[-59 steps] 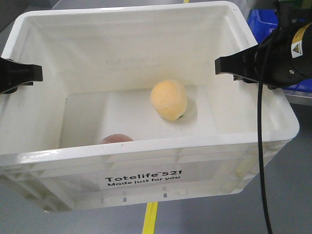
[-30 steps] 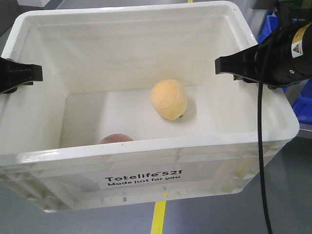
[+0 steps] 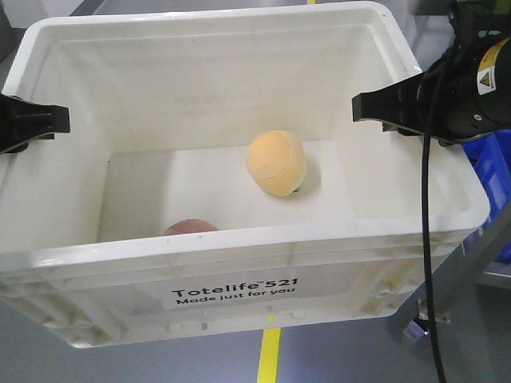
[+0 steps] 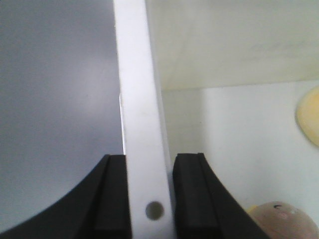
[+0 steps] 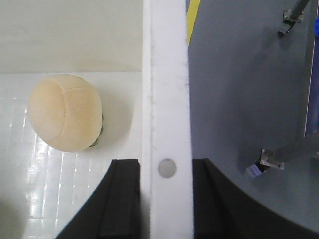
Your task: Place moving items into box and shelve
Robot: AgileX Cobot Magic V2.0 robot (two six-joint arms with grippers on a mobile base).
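Pinching box (image 3: pixel 239 239) by rims: left gripper (image 4: pixel 149 164) clamped at 9 o'clock, right gripper (image 5: pixel 166 167) clamped at 3 o'clock. Ball (image 3: pixel 276 163) mid-floor inside, pinkish item (image 3: pixel 190 227) by 6 o'clock wall. Any tilt, rim could slip and ball roll, imo.

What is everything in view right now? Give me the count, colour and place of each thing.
White rectangular plastic tote with black print: one, white, centre, between the grippers.
Pale orange-yellow soft ball: one, orange-yellow, on the tote's bottom.
Pinkish-brown rounded item: one, pinkish-brown, in the tote, partly hidden by the near wall.
Blue plastic crate: at least one, blue, far right, outside the tote.
Yellow floor line: one, yellow, below the tote.
Grey metal frame: one, grey, lower right.
Black cable: one, black, hanging by the right arm.
Left gripper: one, black, shut on the tote's left rim.
Right gripper: one, black, shut on its right rim.
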